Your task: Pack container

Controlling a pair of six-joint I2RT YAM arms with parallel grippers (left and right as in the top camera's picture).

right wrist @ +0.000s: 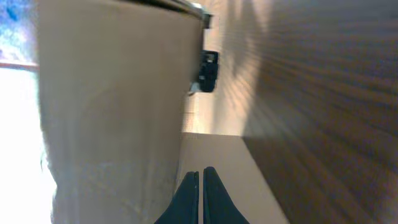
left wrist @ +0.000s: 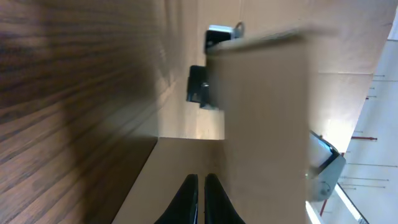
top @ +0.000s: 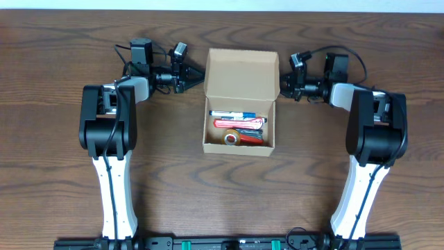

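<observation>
The container (top: 238,148) is a small tan cardboard box in the middle of the table. Its flap lid (top: 241,73) stands open at the back. Inside lie pens (top: 236,114), a red item (top: 239,123) and a roll of tape (top: 231,138). My left gripper (top: 200,78) is shut with its tips at the lid's left edge. My right gripper (top: 282,88) is shut with its tips at the lid's right edge. The left wrist view shows shut fingers (left wrist: 202,182) over tan cardboard (left wrist: 267,112). The right wrist view shows shut fingers (right wrist: 200,175) beside the cardboard (right wrist: 112,112).
The table (top: 69,173) is dark wood grain. Both arm bases stand at the front edge, left (top: 114,208) and right (top: 357,205). Each wrist view shows the opposite gripper as a dark shape beyond the lid, in the left view (left wrist: 199,84) and the right view (right wrist: 208,71).
</observation>
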